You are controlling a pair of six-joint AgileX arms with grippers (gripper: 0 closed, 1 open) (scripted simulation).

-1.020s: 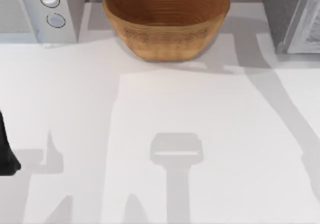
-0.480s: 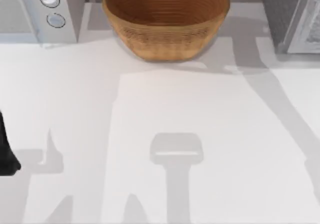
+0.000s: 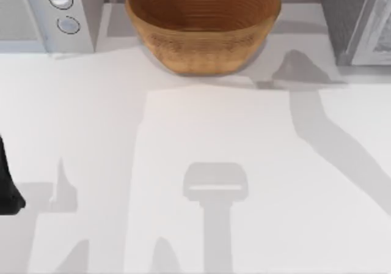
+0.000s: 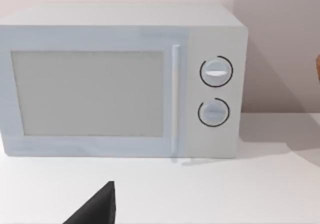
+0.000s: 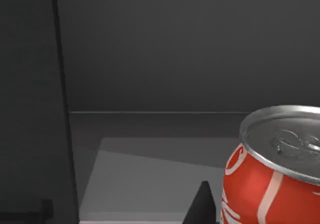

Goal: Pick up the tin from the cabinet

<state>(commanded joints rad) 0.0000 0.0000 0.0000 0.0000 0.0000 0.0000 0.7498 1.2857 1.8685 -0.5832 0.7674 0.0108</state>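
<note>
The tin, a red can with white marks and a silvery top, is held in my right gripper in front of the dark cabinet in the right wrist view. A dark tip of my right gripper rises just beside the tin, close to its side. Seen from above, the cabinet is the grey box at the table's back right. My left arm rests at the table's left edge, and a dark tip of its gripper faces the microwave.
A brown woven bowl stands at the back middle of the table. A white microwave with two dials and a shut door sits at the back left. The white tabletop in front carries only shadows.
The right arm's shadow on the table's right side has swung left and now bulges beside the bowl. The left arm has not moved.
</note>
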